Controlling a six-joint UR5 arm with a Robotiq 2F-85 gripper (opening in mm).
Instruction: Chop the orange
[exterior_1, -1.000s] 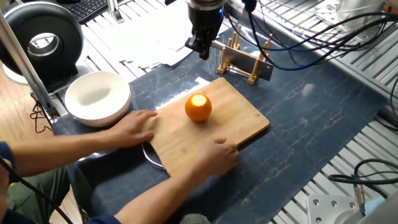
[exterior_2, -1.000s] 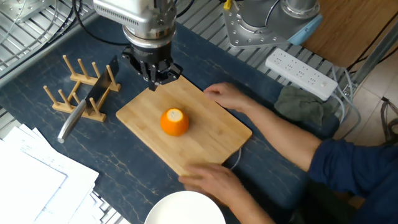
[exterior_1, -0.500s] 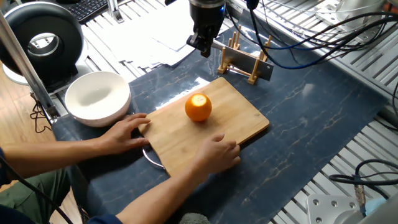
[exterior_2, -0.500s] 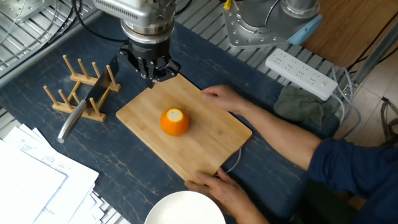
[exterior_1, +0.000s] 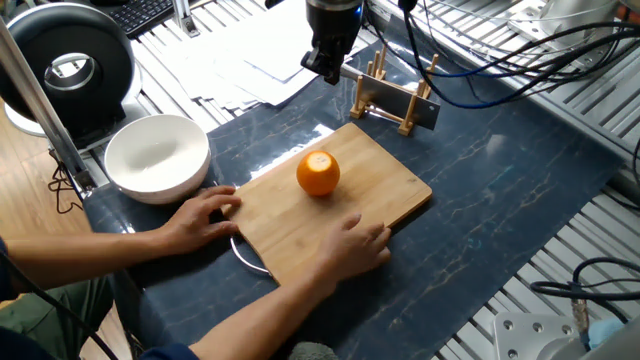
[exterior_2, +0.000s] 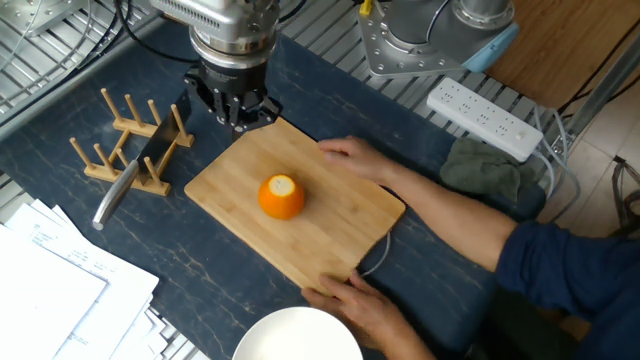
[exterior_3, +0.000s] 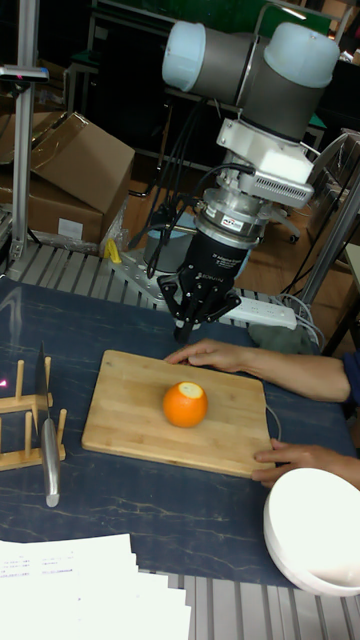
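orange (exterior_1: 319, 173) on cutting board (exterior_1: 380, 190), bowl (exterior_1: 155, 155) beside board

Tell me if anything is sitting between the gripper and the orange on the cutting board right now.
Nothing visible does. The gripper hangs empty above the far corner of the cutting board, and bare board lies between it and the orange. The person's hands hold the board's edges, off to the side of that path.

orange (exterior_1: 319, 174): bright orange, pale cut top | cutting board (exterior_1: 380, 180): light wood grain | mat (exterior_1: 500, 170): dark blue, marbled | bowl (exterior_1: 156, 156): white
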